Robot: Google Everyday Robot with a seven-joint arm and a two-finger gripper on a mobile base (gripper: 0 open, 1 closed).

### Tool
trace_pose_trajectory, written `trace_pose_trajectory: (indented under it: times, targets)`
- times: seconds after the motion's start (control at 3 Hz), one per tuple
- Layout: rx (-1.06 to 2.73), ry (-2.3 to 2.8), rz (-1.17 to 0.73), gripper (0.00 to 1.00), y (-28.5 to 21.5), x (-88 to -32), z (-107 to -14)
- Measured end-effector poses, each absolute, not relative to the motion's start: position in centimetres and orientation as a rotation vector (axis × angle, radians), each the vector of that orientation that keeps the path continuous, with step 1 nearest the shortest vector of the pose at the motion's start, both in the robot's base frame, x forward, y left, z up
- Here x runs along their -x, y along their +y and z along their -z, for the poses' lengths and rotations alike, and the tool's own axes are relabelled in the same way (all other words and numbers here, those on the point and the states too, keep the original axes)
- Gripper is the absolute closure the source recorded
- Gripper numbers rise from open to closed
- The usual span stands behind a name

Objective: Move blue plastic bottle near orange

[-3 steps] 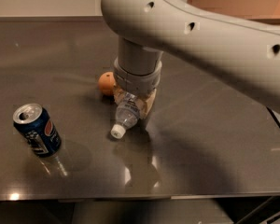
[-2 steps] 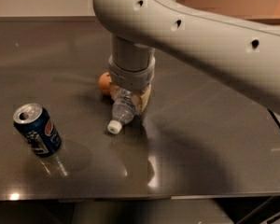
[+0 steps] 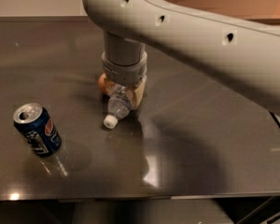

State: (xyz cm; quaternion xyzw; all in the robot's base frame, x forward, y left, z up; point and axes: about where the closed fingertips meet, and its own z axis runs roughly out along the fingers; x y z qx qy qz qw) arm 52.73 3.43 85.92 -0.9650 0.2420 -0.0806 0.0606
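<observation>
Jaws opening over blue plastic bottle (image 3: 117, 107) beside orange (image 3: 102, 83), end effector (image 3: 123, 94) central on table (image 3: 214, 162)

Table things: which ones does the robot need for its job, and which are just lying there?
Needed: blue plastic bottle, under the gripper at the table's middle; orange, right beside it.
Just lying there: soda can, front left.

Lab-like tabletop (image 3: 60, 59); jaws opening over bottle (image 3: 119, 107)

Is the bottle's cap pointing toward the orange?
No: the blue plastic bottle, under the pincer mid-table, has its white cap pointing away from the orange, toward the near edge.
</observation>
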Motion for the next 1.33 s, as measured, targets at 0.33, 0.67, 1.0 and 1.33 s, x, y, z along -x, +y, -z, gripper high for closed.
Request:
trace_pose_trajectory:
  times: [0.33, 0.67, 1.0, 1.33]
  targets:
    - [2.919, 0.731, 0.246, 0.36, 3.47, -52.71, -85.90]
    - [2.919, 0.729, 0.247, 0.12, 3.52, -52.70, -85.88]
    - [2.918, 0.728, 0.249, 0.00, 3.55, -52.69, -85.86]
    - [2.918, 0.728, 0.249, 0.00, 3.55, -52.69, -85.86]
